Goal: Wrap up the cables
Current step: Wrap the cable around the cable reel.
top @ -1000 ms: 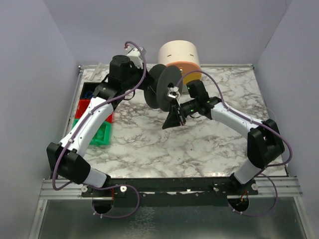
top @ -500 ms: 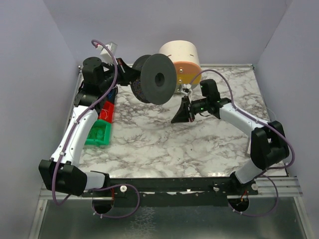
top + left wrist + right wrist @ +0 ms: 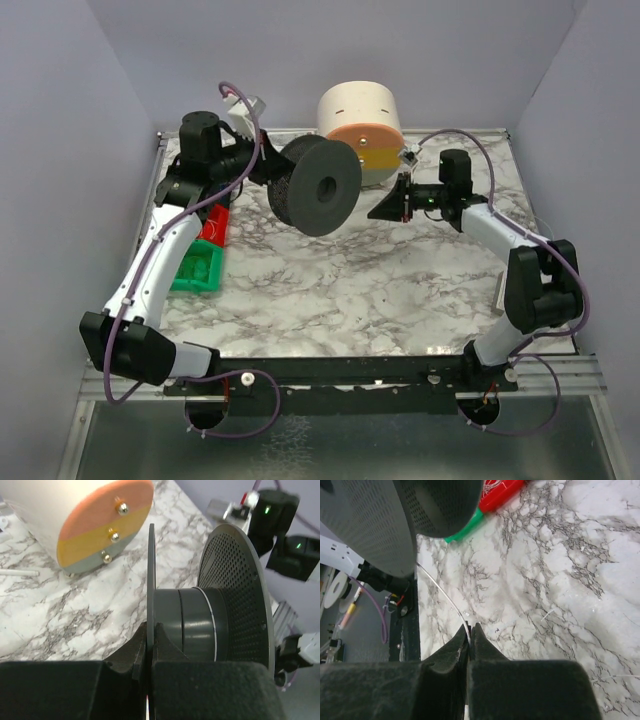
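1. Clamped together on the thin near flange (image 3: 151,570) of the dark grey spool (image 3: 318,187): left gripper (image 3: 150,630).
2. Pinched shut on a hair-thin pale cable (image 3: 442,597): right gripper (image 3: 469,630), just to the right of the spool.
3. From that pinch, in a curve up toward the spool's perforated far flange; 1 pale strand round the hub (image 3: 190,625).
4. Held in the air above the marble table (image 3: 380,290), between the 2 arms.
5. Behind, at the back edge: cream cylinder (image 3: 360,118), its face orange, yellow and grey with 3 studs.
6. At the left edge: red bin (image 3: 213,225) beside green bin (image 3: 197,270).

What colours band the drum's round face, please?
The drum face is salmon, yellow and grey; left wrist view.
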